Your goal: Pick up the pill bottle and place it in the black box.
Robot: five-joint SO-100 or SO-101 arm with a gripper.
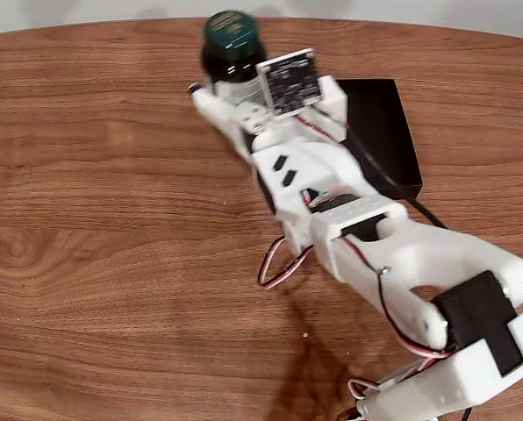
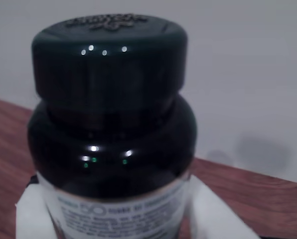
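The pill bottle [image 1: 232, 35], dark green with a printed green cap and a pale label, is held upright near the far edge of the wooden table in the fixed view. My gripper [image 1: 235, 88] is shut on its lower body. In the wrist view the pill bottle [image 2: 108, 99] looms close, with the white fingers [image 2: 31, 214] pressed against both sides of its label and my gripper [image 2: 113, 219] closed around it. The black box [image 1: 386, 123] lies on the table to the right of the bottle, its left part hidden under my arm. I cannot tell whether the bottle touches the table.
My white arm [image 1: 358, 228] runs from the lower right corner up to the bottle, with loose red and black wires [image 1: 275, 263] hanging beside it. A black cable [image 1: 428, 213] leads away from the camera on my gripper. Bare wooden tabletop [image 1: 95, 219] spreads to the left.
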